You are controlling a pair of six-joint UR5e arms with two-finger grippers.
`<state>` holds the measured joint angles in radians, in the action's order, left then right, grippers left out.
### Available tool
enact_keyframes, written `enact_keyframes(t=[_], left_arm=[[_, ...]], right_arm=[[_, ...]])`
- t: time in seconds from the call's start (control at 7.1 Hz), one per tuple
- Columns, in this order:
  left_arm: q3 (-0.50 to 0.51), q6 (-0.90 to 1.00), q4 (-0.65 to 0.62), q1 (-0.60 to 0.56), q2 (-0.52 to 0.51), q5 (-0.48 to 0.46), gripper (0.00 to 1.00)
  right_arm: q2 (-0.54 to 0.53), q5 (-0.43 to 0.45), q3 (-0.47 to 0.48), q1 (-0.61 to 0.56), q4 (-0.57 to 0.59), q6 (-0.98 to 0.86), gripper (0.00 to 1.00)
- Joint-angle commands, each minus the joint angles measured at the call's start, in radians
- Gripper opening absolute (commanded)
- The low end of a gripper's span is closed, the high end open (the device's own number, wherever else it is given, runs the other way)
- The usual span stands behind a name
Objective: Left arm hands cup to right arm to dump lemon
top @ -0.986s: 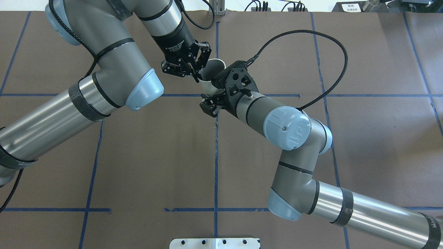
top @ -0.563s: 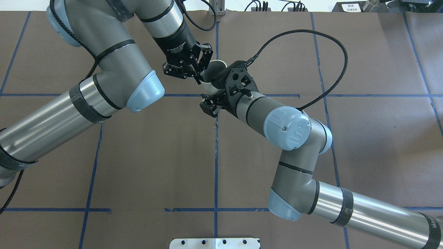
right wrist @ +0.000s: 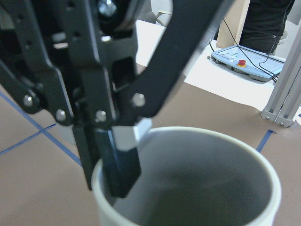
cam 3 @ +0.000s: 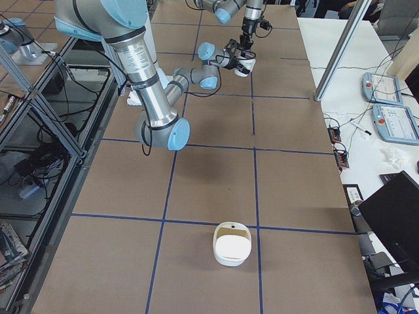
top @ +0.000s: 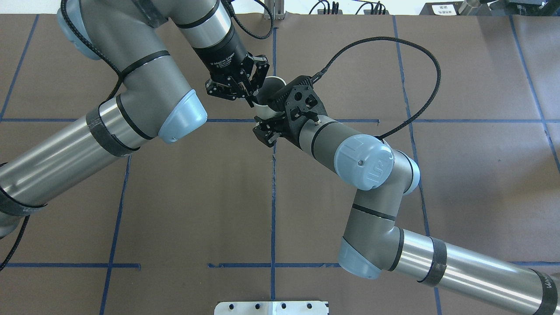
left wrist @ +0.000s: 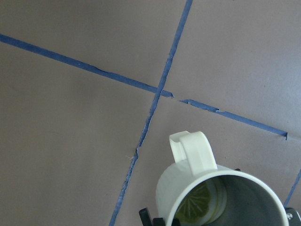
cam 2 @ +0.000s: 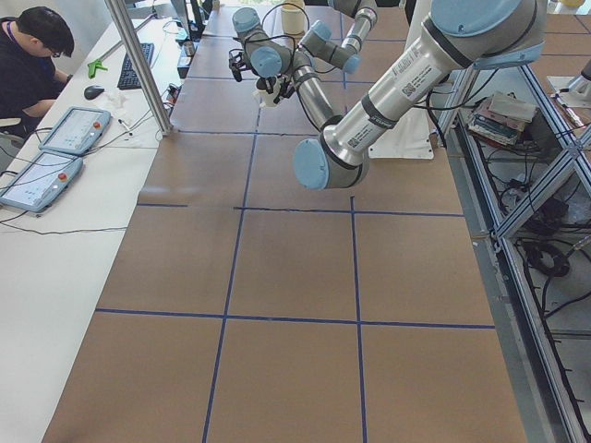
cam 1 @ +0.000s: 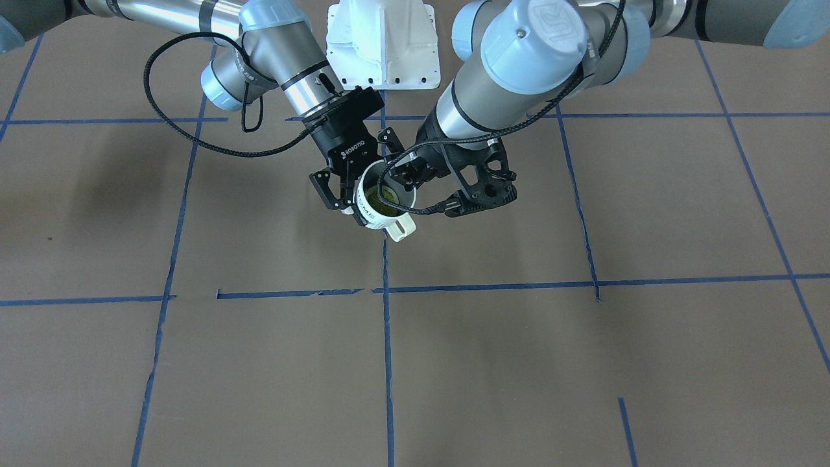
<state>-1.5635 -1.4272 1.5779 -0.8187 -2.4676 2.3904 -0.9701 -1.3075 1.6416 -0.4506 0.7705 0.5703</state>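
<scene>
- Two end effectors are meeting at the cup [cam 1: 384,211], which is hanging mouth-up above the tabletop [cam 1: 519,363], so the lemon [cam 1: 382,196] is sitting safely inside for the swap.
- The left end effector [cam 1: 399,178] is pinching the rim, one finger inside, leaving the body free for its partner.
- The right end effector [cam 1: 358,200] is straddling that body; whether it is pressing yet, I cannot tell.

Cup [cam 3: 244,66] at far end, where right arm [cam 3: 145,78] and left arm [cam 3: 251,18] meet; white basket [cam 3: 232,244] on table [cam 3: 209,190], near end.
</scene>
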Motion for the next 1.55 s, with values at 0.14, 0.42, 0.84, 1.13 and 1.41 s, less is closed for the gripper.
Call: enact_keyframes(t=[0.14, 0.42, 0.84, 1.13, 1.41], left_arm=[[-0.026, 0.007, -0.005, -0.051, 0.012, 0.063, 1.00], [-0.082, 0.031, -0.007, -0.098, 0.071, 0.084, 1.00], [-0.130, 0.338, -0.021, -0.174, 0.231, 0.047, 1.00], [-0.200, 0.605, -0.024, -0.186, 0.391, -0.071, 1.00], [-0.225, 0.810, -0.036, -0.258, 0.479, -0.083, 1.00]], right_arm=[[-0.012, -0.001, 0.001, 0.001, 0.000, -0.004, 0.19], [-0.015, -0.003, 0.001, 0.006, 0.001, -0.007, 0.19], [-0.035, 0.002, 0.003, 0.001, 0.007, -0.001, 0.11], [-0.087, 0.001, 0.003, -0.043, 0.009, 0.010, 0.05], [-0.206, 0.001, 0.038, -0.118, 0.009, 0.016, 0.03]])
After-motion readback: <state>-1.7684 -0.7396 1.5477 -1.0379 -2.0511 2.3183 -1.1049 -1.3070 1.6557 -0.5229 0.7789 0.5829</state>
